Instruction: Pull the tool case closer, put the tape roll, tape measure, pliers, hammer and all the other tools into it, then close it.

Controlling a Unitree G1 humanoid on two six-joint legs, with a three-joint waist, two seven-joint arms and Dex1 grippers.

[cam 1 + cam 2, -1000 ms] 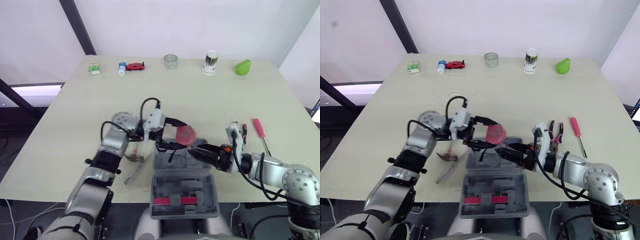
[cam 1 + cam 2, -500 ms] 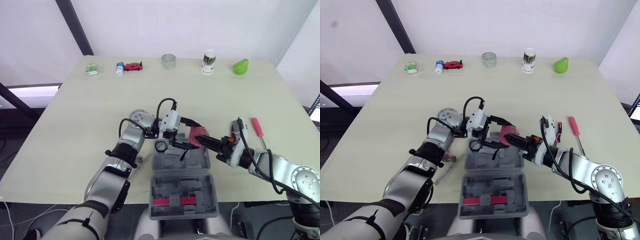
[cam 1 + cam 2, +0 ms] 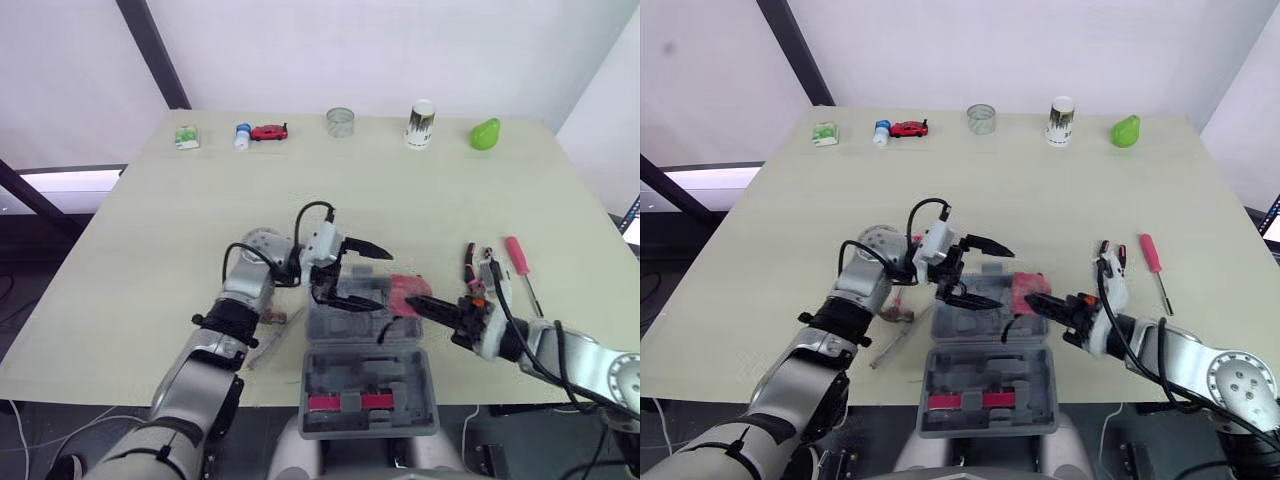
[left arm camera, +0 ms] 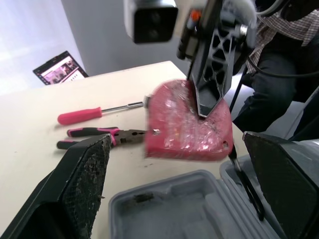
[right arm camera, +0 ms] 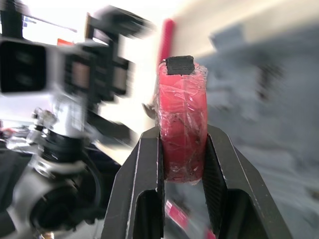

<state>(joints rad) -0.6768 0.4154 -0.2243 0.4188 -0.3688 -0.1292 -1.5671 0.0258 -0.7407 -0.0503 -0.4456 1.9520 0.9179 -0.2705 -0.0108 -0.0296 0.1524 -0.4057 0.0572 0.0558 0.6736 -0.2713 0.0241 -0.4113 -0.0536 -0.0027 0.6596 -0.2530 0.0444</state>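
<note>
Right claw: your right gripper (image 3: pixel 425 303) is clamped on the tape measure (image 5: pixel 180 119), one finger on each flat side, right of centre in the head view.
Left claw: your left gripper (image 3: pixel 365 275) has its fingers spread wide apart and holds nothing. It hangs over the far half of the case, just beside the tape measure.
Tape measure: red, held on edge above the far half of the tool case (image 3: pixel 430 395), at that half's right side and not yet resting in it.
Tool case: open at lower centre of the frame, the near half with moulded slots and a red strip, the far half a shallow grey tray.
Step in hand: judged as passing the tape measure from the left gripper to the right.
How to do it well: keep the right fingers closed on the tape measure until the left gripper is clear.
Clearance: draw the left gripper back toward the left of the frame, since its fingers are still close to the tape measure.
Left to pack: pliers (image 3: pixel 473 265) and screwdriver (image 3: pixel 520 262) at centre right, hammer (image 3: pixel 895 313) by the case's left side.
</note>
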